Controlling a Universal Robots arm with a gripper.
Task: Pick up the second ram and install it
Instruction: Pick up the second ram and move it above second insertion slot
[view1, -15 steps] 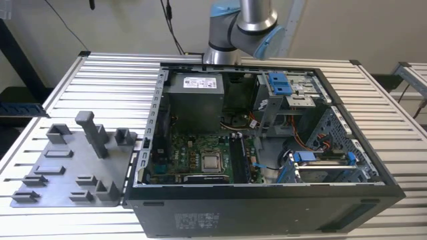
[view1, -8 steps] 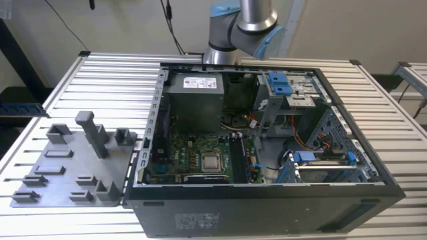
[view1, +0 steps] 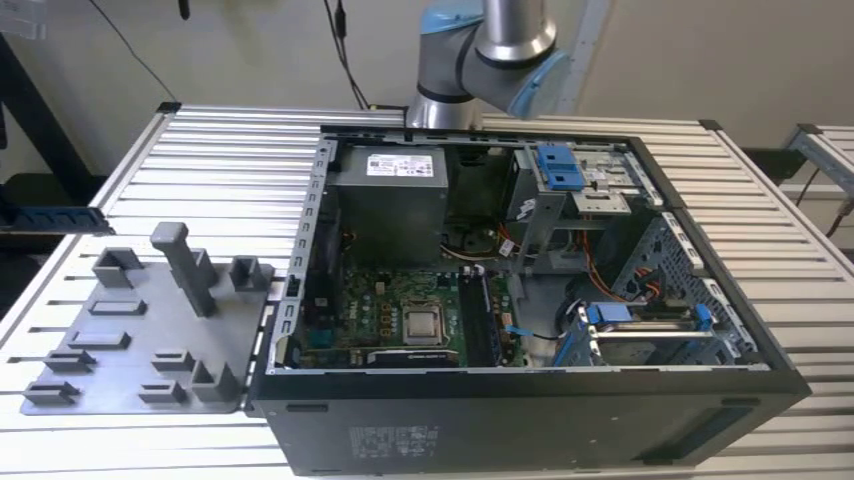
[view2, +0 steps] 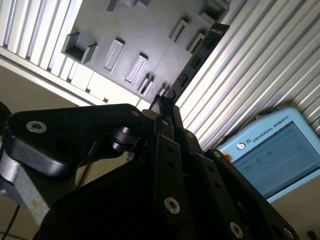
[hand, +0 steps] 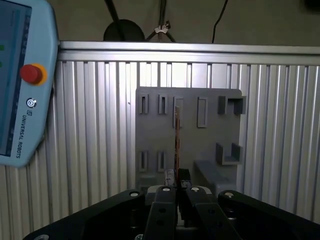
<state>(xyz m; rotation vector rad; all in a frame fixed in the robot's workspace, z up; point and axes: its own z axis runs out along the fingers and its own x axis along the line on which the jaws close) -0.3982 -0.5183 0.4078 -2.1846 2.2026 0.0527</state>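
**A:** Starting at the exterior view's left, what's there?

**B:** A grey fixture plate (view1: 134, 330) lies on the slatted surface (view1: 214, 150), just beside the open computer case (view1: 534, 420). Inside the case is a green motherboard (view1: 387, 300). The arm (view1: 487, 50) rises behind the case.

**A:** And the second ram (hand: 176, 142)?

**B:** It's in the gripper (hand: 177, 177), whose jaws are clamped around its middle. In the first wrist view the stick is edge-on, a thin line reaching out from the fingertips over the fixture plate. The second wrist view shows its flat side with the row of black chips.

**A:** Does it touch the plate?

**B:** I can't tell.

**A:** Anything else near?

**B:** A teach pendant (hand: 20, 80) with a red button shows against the slats, apart from the plate.
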